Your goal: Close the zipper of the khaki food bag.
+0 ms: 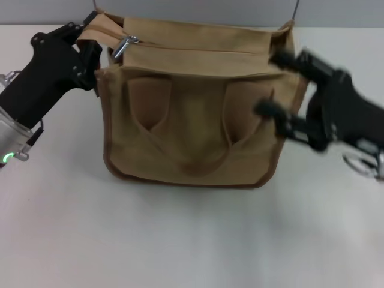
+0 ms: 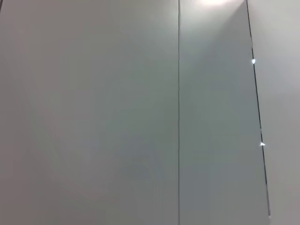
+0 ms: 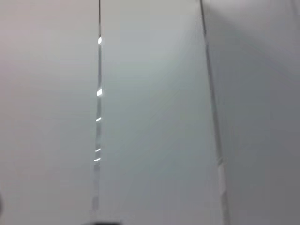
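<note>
The khaki food bag [image 1: 192, 132] stands upright on the white table, a looped handle hanging down its front. The zipper [image 1: 198, 51] runs along the top panel, and its silver slider [image 1: 123, 45] sits near the left end. My left gripper [image 1: 87, 41] is at the bag's top left corner, its fingers closed on the fabric end there. My right gripper [image 1: 273, 84] is open at the bag's right side, one finger by the top right corner and one lower down; it looks blurred. Both wrist views show only blank wall panels.
The white table [image 1: 180, 240] stretches out in front of the bag and to both sides. A pale wall stands behind it.
</note>
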Motion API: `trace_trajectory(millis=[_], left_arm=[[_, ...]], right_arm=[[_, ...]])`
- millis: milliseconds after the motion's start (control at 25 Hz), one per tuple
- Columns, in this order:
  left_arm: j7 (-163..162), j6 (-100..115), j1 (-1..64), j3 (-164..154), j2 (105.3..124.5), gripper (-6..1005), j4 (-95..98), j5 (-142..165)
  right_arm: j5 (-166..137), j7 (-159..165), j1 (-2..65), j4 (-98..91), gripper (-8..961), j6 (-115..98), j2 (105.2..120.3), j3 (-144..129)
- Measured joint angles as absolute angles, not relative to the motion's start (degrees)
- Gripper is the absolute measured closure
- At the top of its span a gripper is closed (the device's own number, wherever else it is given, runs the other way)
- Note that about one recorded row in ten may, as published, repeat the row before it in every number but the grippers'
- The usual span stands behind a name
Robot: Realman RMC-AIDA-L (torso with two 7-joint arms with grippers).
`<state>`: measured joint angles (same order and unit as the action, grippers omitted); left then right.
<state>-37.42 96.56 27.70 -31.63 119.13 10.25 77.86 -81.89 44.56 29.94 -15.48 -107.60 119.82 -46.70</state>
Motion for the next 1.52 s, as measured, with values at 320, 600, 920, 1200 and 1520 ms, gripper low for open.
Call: trace_trajectory(millis=[320,600,920,1200,1520], left_arm=[[-39.91,98.5,27.78,-31.72,119.16,979,8.74,77.7],[-44.46,100.84,27.77,-32.45,119.0,979,9.11,77.99],[-47.82,101.79,28.76,-32.43,119.13,979,8.78,77.9],[-49.94,101.41,30.79,-32.43,119.16,979,8.3,77.96],[-51.86,98.69,35.3,-33.72,119.18,979,6.49,78.14]], right_arm=[[-78.99,17.35,38.49,-9.07,137,-99.52,119.98,-46.35],[-74.36,-1.11,42.0,-3.28,137,-98.21,119.98,-46.28],[-74.12,-23.75,45.84,5.46,136,-94.7,119.97,-46.07],[-74.6,-34.09,47.78,9.75,136,-91.93,119.97,-42.83],[-74.76,-40.93,48.75,12.27,136,-91.18,119.97,-41.52]])
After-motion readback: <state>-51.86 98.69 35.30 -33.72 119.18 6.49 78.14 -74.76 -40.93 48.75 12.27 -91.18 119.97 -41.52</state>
